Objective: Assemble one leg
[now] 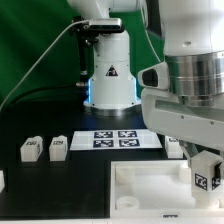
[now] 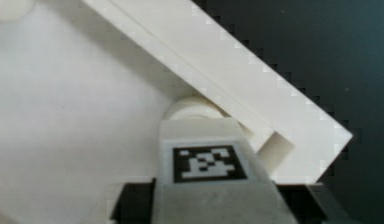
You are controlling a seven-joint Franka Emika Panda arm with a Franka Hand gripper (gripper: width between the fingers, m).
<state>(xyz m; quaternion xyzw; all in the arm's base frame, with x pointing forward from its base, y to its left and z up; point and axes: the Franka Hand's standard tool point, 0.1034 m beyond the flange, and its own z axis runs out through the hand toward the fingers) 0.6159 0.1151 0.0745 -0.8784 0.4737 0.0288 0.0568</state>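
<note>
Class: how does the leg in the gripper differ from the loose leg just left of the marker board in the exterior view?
The held leg is clamped in the gripper at the tabletop; the loose leg stands free on the black table. The held leg is at the exterior view's right, the loose leg at its left. Both are small white tagged blocks.

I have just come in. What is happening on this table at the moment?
The robot arm's gripper is shut on the leg, a small white peg with a square tag. It holds the leg's end at the round socket beside the raised rim of the large white tabletop, near a corner. Whether the end sits in a hole cannot be seen. Two spare legs lie loose at the exterior view's left, and the marker board lies behind.
</note>
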